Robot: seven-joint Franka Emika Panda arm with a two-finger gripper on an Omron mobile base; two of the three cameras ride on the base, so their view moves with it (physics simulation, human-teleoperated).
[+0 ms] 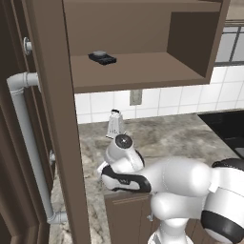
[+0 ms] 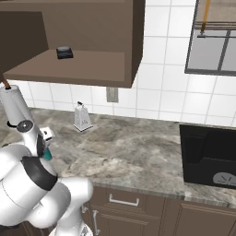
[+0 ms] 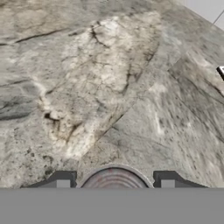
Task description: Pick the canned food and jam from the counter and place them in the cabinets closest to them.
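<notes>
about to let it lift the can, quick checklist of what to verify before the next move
1. canned food between the pincer fingertips: ok, its silvery top sits centred.
2. Grip closed on it: cannot tell, contact is hidden.
3. cabinet open: ok, shelf exposed.
4. Free shelf room: ok, only a small dark object lies there.
5. grater clear of the can: ok, it stands back by the wall.
6. Jam located: cannot tell.

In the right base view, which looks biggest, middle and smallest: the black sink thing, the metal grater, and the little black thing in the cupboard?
Largest to smallest, as they look:
1. The black sink, by far.
2. The metal grater.
3. The small black object on the cabinet shelf.
The shelf object sits farther back, so its true size against the grater's is unsure.
</notes>
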